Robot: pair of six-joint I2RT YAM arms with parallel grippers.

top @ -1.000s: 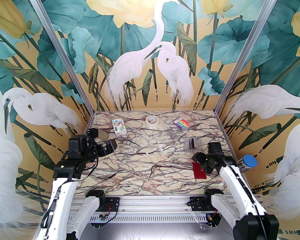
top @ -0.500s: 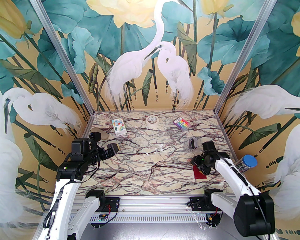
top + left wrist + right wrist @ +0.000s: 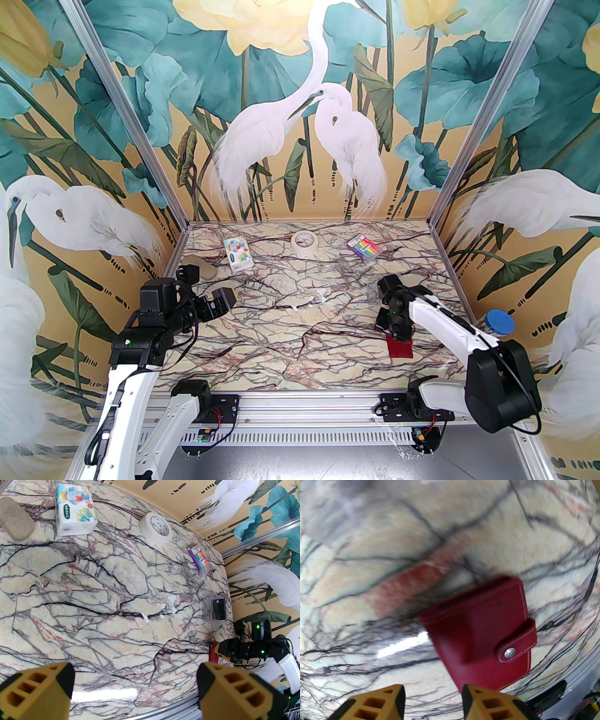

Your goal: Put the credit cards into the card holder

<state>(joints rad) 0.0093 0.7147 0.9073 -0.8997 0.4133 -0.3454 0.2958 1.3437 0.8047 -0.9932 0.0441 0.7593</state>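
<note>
step: securing holder, no card loading yet. small dark red leather-like card holder (image 3: pixel 485 630) lies flat on marble-pattern table (image 3: pixel 300 337) by right edge, toward near-right corner, folded shut, snap tab (image 3: pixel 516 641) fastened. right gripper (image 3: pixel 433 702) low over it, fingers part open, nothing between them. left gripper (image 3: pixel 134 686) above table's left side, fingers wide, empty.

next, my read: pin holder, pop snap, fold open, likely a two-arm job.

right wrist view gives snap and stitching; in top view arm covers holder's far end. left wrist view gives clear plastic box (image 3: pixel 214 609) farther along right edge, dark item inside – cannot tell if cards.
</note>
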